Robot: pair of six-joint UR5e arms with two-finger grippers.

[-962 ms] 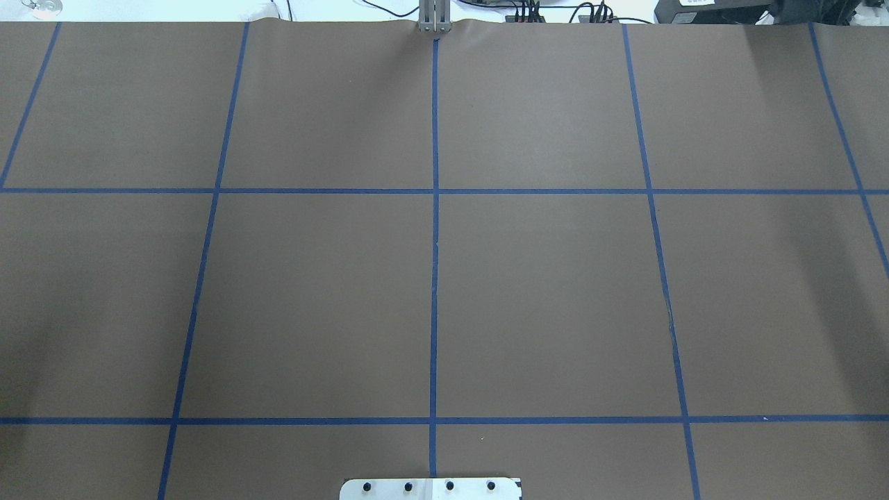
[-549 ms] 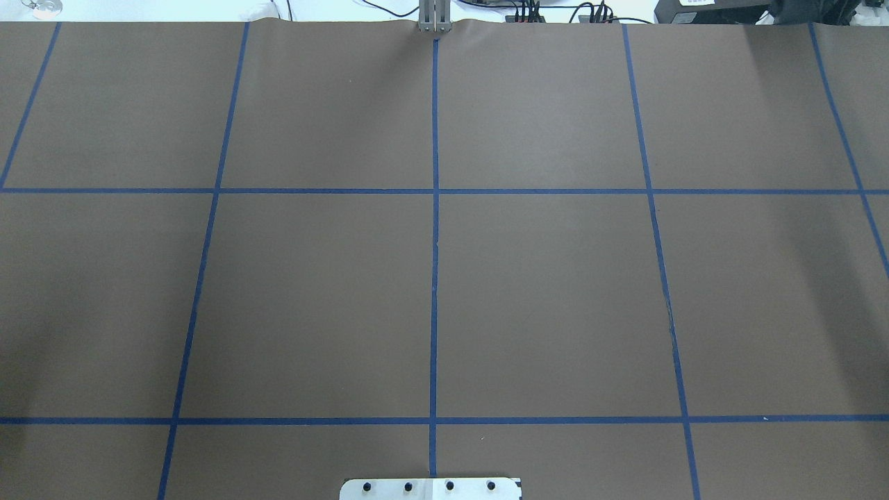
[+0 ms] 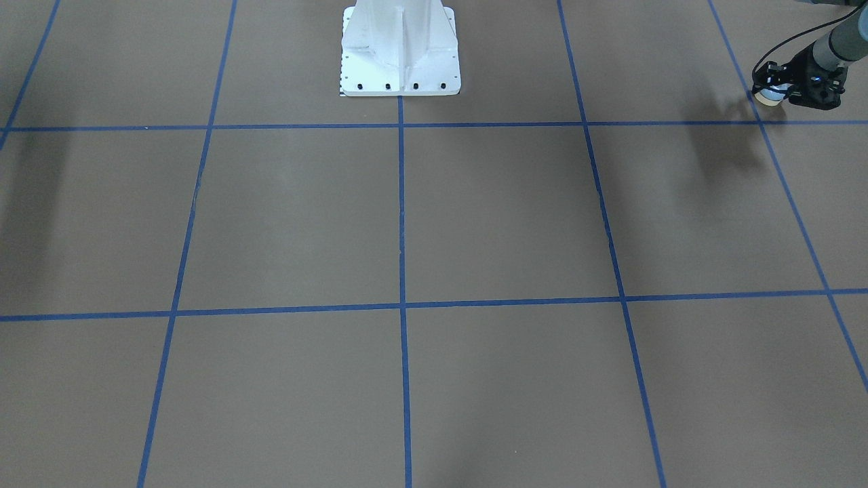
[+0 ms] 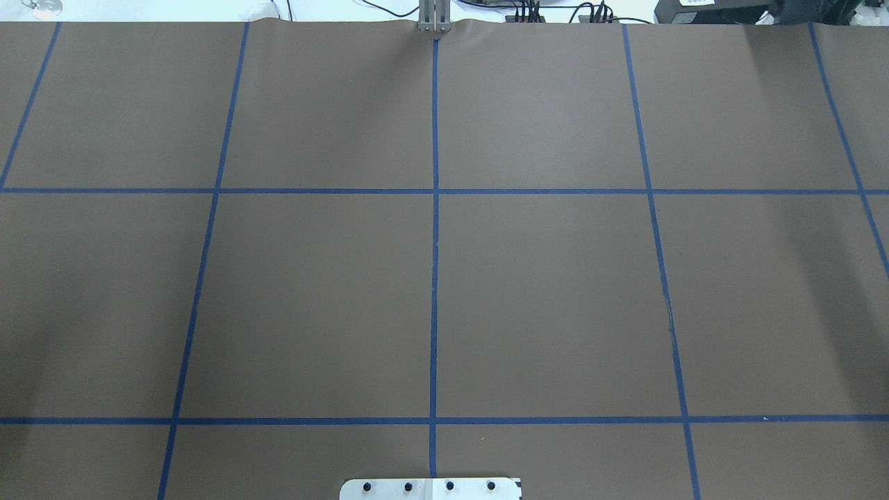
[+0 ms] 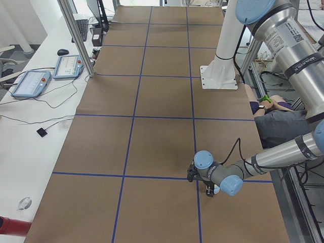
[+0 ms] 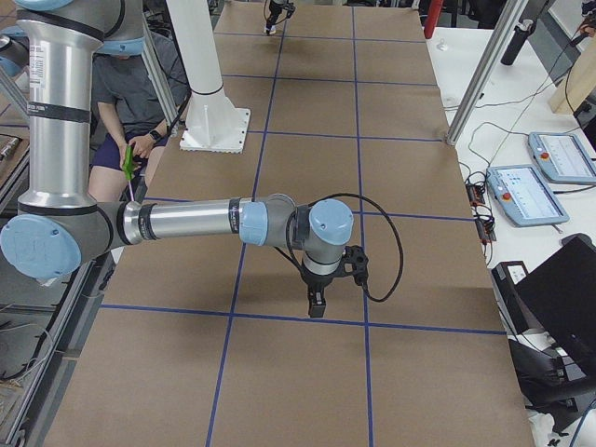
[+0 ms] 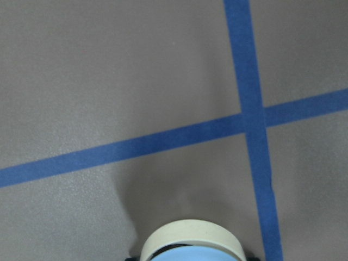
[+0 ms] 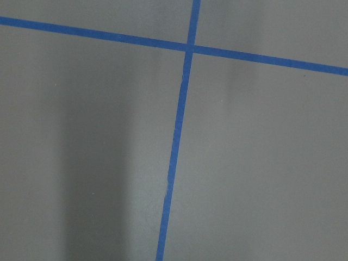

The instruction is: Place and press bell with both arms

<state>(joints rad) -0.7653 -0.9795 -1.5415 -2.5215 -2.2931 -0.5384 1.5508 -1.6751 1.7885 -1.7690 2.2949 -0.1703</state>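
Note:
The bell (image 3: 770, 97) is a small light-blue dome with a cream base rim. My left gripper (image 3: 773, 85) is shut on it and holds it above the brown table near the table's left end, close to a blue tape crossing. The bell also shows at the bottom edge of the left wrist view (image 7: 190, 242) and in the exterior left view (image 5: 216, 190), next to the left gripper (image 5: 204, 183). My right gripper (image 6: 317, 305) points down above the table near a tape line. It shows only in the exterior right view, and it is open.
The white pedestal base (image 3: 400, 61) stands at the table's near edge, also in the overhead view (image 4: 430, 488). A seated operator (image 6: 130, 102) is beside it. Teach pendants (image 5: 30, 83) and an aluminium post (image 5: 76, 35) stand on the far white bench. Blue tape (image 4: 434, 278) grids the table.

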